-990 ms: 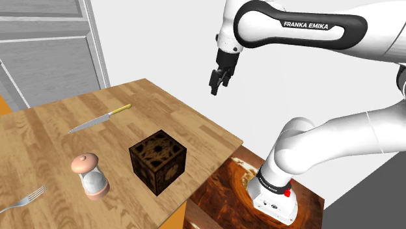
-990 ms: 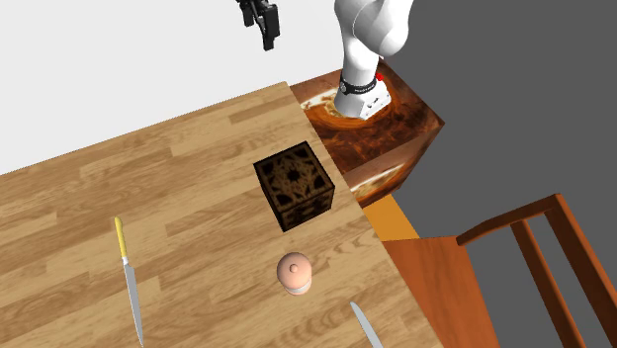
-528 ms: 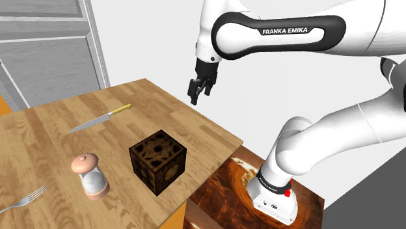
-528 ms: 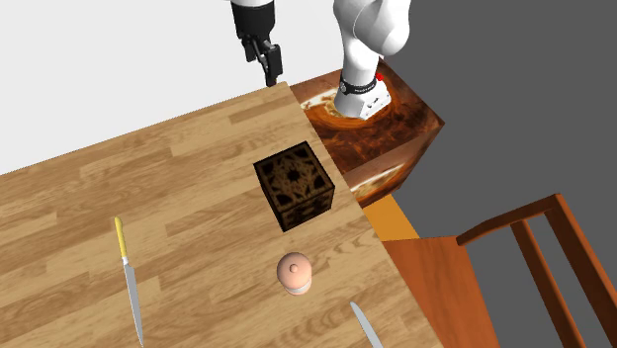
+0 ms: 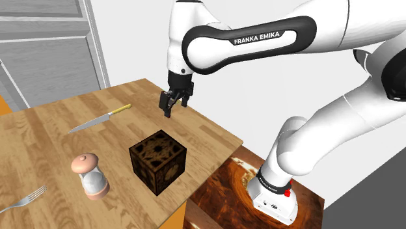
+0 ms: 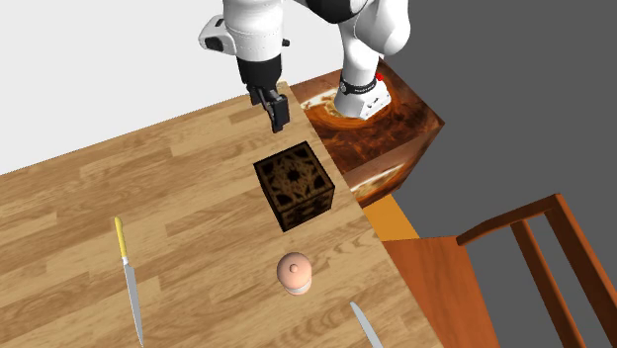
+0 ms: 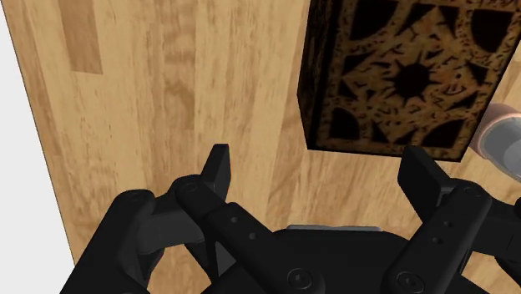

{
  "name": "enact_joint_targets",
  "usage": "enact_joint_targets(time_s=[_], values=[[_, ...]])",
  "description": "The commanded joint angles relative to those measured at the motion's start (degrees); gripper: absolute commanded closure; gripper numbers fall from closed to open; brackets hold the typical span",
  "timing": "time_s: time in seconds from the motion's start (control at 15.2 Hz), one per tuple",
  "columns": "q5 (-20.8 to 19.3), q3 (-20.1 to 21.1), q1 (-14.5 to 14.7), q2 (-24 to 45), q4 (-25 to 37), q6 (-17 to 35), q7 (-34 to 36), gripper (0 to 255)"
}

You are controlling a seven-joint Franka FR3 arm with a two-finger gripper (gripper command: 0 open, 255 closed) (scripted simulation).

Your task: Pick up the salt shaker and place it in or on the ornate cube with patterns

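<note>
The salt shaker (image 5: 90, 174) is pink with a rounded top and stands upright on the wooden table (image 5: 58, 140), toward the shoulder view's lower left. Beside it sits the ornate cube (image 5: 158, 159), dark brown with a gold cut-out pattern. My black gripper (image 5: 168, 107) hangs open above the table near its far edge, well beyond the cube and apart from both. In the second exterior view the gripper (image 6: 276, 111) is above the cube (image 6: 294, 184), with the shaker (image 6: 295, 272) nearer the camera. In the wrist view the open gripper (image 7: 321, 175) frames bare wood, the cube (image 7: 405, 75) ahead, the shaker (image 7: 503, 138) just past it.
A knife (image 5: 99, 118) with a yellow handle lies on the table's far side. A fork (image 5: 23, 199) rests at the shoulder view's lower left edge. The brown stand (image 5: 250, 195) abuts the table. A wooden chair (image 6: 514, 267) stands at the second exterior view's right.
The arm has swung toward the shoulder view's left and lowered, carrying the open gripper from beside the table's edge to over the table. The shaker, cube, knife and fork have not moved.
</note>
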Motion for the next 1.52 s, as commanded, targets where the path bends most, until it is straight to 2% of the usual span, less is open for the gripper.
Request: enact_joint_targets(time_s=[0.0, 0.4, 0.86, 1.12, 1.45], values=[[0.4, 1.7, 0.5, 3.2, 1.6, 1.9, 2.1, 0], [-0.5, 6.6, 1.8, 13.7, 8.7, 6.3, 8.6, 0], [-5.2, 10.9, 4.0, 27.3, 19.9, 9.4, 17.1, 0], [-9.2, 12.1, 6.5, 35.5, 27.9, 9.7, 21.9, 0], [-13.9, 12.2, 11.0, 46.0, 39.6, 8.6, 26.9, 0]])
